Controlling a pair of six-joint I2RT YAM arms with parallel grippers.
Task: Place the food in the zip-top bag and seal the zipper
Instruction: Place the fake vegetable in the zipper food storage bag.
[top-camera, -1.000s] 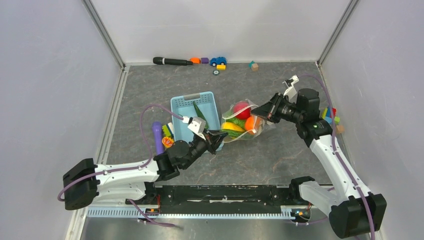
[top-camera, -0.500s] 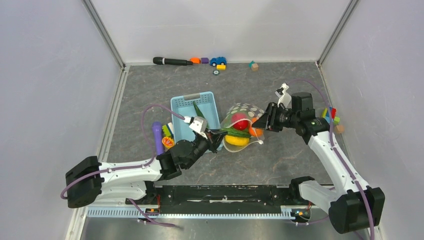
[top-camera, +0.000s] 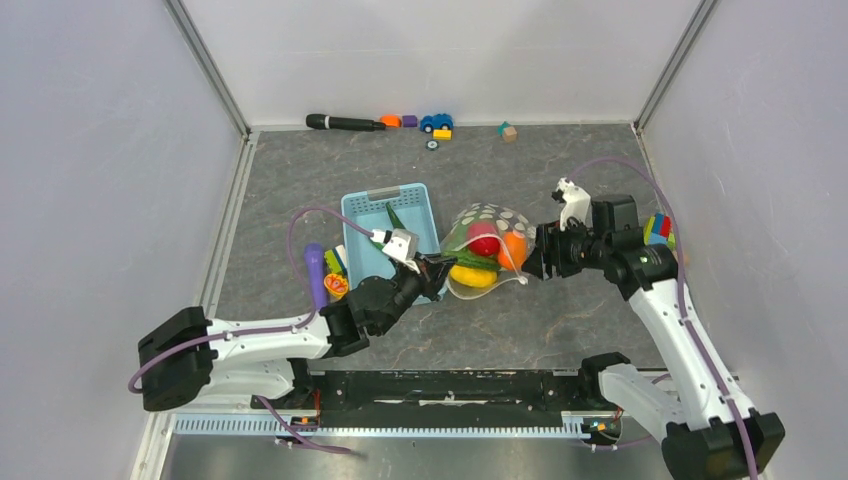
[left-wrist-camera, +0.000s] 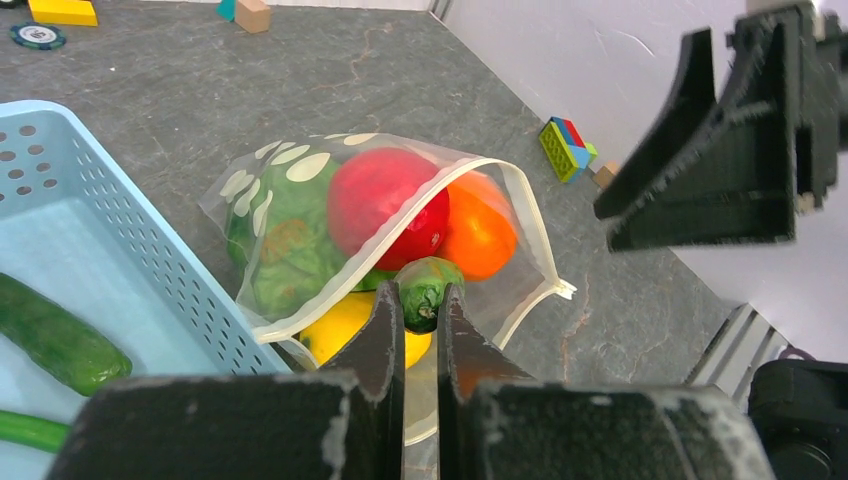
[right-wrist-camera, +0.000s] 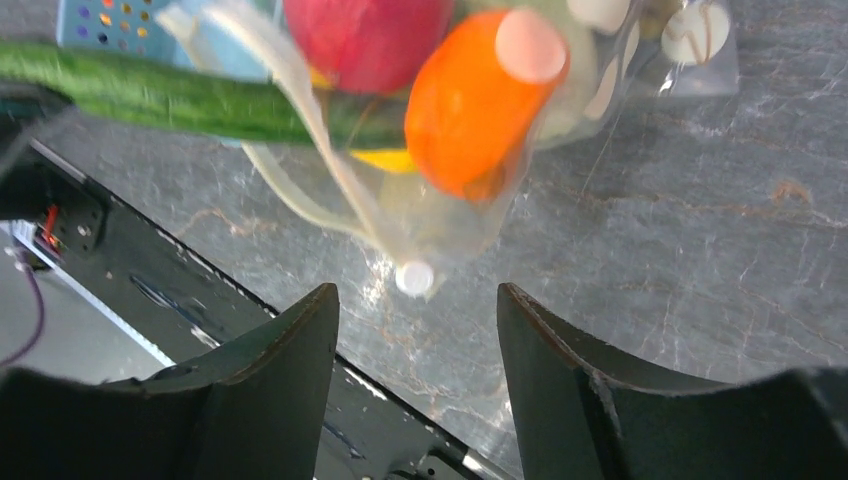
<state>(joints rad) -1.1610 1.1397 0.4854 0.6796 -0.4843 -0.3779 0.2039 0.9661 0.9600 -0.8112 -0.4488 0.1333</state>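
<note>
Pinching the end of a green cucumber (left-wrist-camera: 425, 282) with the left hand (left-wrist-camera: 421, 300), fingers pressed almost together, right at the mouth of the zip-top bag (left-wrist-camera: 290, 170). From the right wrist, seen running in from the basket side and reaching into the bag under the red piece.

Lying on the grey surface (top-camera: 560, 180), just right of the light-blue basket (top-camera: 385, 195) and between the two hands: the bag, mouth gaping, zipper (left-wrist-camera: 530, 225) unjoined and curling loose round the opening.

Already inside:
- green lettuce (left-wrist-camera: 285, 240), under the dotted film
- a red round piece (left-wrist-camera: 385, 205)
- an orange round piece (left-wrist-camera: 478, 232), beside the red one, toward the right arm
- a yellow round piece (left-wrist-camera: 345, 325), lowest, by the near lip of the mouth

Gripping nothing with the right hand (right-wrist-camera: 418, 295): fingers spread wide, the bag's corner just ahead of the gap and touching neither finger.

Resting in the basket: a second cucumber (left-wrist-camera: 55, 340), dark green. Left of the basket, on the surface: a long purple rod (top-camera: 315, 272).
</note>
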